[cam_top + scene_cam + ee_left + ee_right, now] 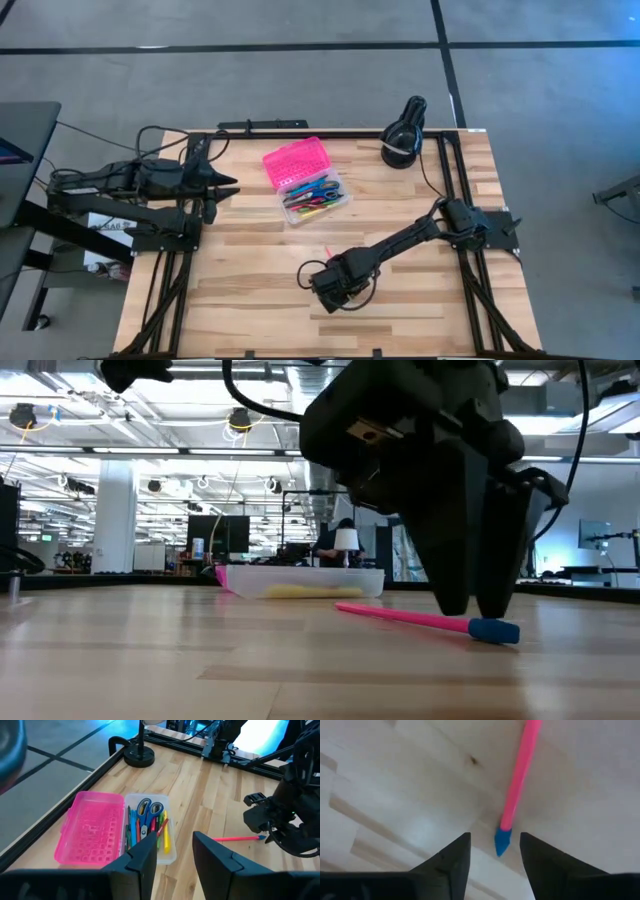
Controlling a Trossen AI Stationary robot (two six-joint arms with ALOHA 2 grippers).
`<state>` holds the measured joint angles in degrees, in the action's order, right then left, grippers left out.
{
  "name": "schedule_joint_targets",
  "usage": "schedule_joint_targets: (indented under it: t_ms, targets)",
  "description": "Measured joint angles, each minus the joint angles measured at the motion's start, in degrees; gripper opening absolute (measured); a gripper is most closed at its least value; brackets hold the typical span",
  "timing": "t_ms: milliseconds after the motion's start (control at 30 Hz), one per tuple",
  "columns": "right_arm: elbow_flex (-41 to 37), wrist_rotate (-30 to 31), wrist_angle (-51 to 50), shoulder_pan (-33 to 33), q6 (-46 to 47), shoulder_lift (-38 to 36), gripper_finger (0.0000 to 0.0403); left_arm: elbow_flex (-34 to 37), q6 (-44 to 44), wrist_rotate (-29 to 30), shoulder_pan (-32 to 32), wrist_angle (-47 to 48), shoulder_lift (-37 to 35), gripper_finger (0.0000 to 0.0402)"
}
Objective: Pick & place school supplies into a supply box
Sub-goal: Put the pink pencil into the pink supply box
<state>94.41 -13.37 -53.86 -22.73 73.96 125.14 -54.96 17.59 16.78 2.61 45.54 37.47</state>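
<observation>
The supply box lies open at the table's far middle, its pink lid (295,163) flat beside the clear base (318,198). The base (150,827) holds pens, pencils and blue-handled scissors (150,810). One pink pencil (420,619) with a blue end (502,841) lies flat on the wood near the middle. My right gripper (495,852) points down over it, open, a finger on either side of the blue end without touching it (478,610). My left gripper (172,855) waits open above the table's left side (225,185).
A black stand with a round base and a pale top stands at the far right, near the table's dark frame rail (440,160). Bare wood (250,290) spreads over the near half around the right arm.
</observation>
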Motion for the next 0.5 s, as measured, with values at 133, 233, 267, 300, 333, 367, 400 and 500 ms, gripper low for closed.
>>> schedule_joint_targets:
  t_ms: [133, 233, 267, 300, 333, 367, 400, 500]
  targets:
    - [-0.09, 0.15, 0.09, 0.38, -0.61, 0.92, 0.0151, 0.00, 0.53, -0.35, 0.00, 0.00, 0.07, 0.0118]
    - [0.22, -0.09, 1.15, 0.27, -0.80, 1.80, 0.0142, 0.00, 0.69, -0.42, 0.00, -0.01, 0.02, 0.0118]
    - [0.32, -0.25, 0.70, 0.27, -0.84, 2.18, 0.0139, 0.00, 0.82, -0.44, 0.00, -0.01, 0.02, 0.0118]
    - [0.17, -0.60, 0.76, 0.34, -0.94, 2.05, 0.0136, 0.00, 0.89, -0.46, 0.00, 0.00, 0.05, 0.0118]
    - [0.19, -0.87, 0.69, 0.30, -0.94, 2.34, 0.0133, 0.00, 0.89, -0.46, 0.00, 0.00, 0.06, 0.0118]
    - [0.22, -1.27, 0.79, 0.27, -0.90, 2.55, 0.0131, 0.00, 0.89, -0.46, 0.00, 0.00, 0.04, 0.0118]
    - [0.26, -1.46, 0.72, 0.24, -0.90, 2.72, 0.0128, 0.00, 0.89, -0.46, 0.00, 0.00, 0.02, 0.0118]
    - [0.24, -1.37, 0.65, 0.08, -0.91, 2.77, 0.0118, 0.00, 0.88, -0.46, 0.00, 0.00, 0.04, 0.0118]
